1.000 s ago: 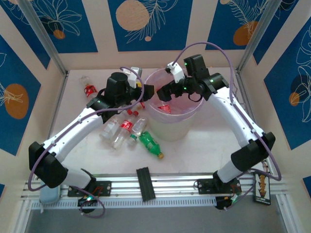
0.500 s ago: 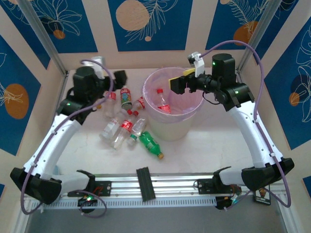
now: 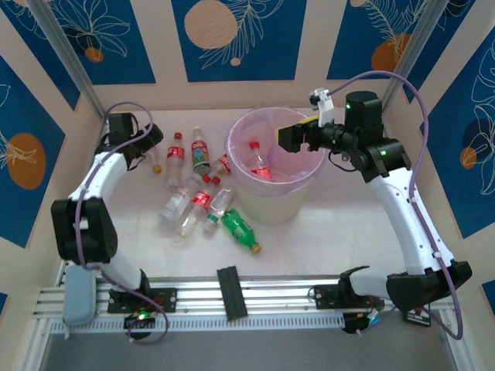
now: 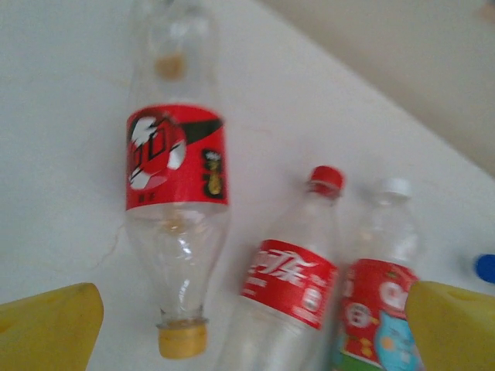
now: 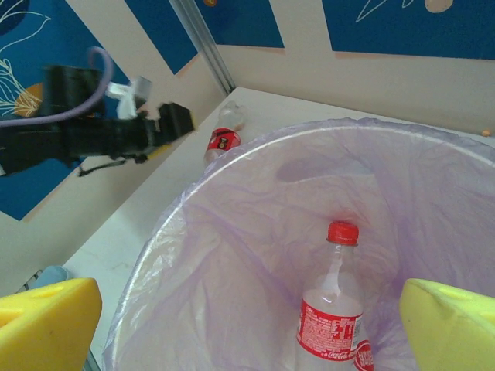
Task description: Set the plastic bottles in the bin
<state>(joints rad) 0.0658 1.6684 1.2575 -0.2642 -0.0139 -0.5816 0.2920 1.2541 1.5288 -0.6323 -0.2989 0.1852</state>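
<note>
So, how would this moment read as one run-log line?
left gripper: open, near yellow-capped bottle | right gripper: open, above bin | in bin: red-capped bottle and at least one more

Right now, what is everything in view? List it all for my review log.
bin: one, cream-white with a lilac bag liner, far middle of the table.
bottles in the bin: at least two, one clear with red cap and label, inside the liner.
loose bottles: about eight, clear with red labels, lying on the table left of the bin.
green bottle: one, green with yellow cap, lying at the near side of the bin.
table: one, white.
black block: one, on the near rail between the arm bases.
left claw: open, yellow pads, above the far-left bottles.
right claw: open, yellow pads, over the bin.
</note>
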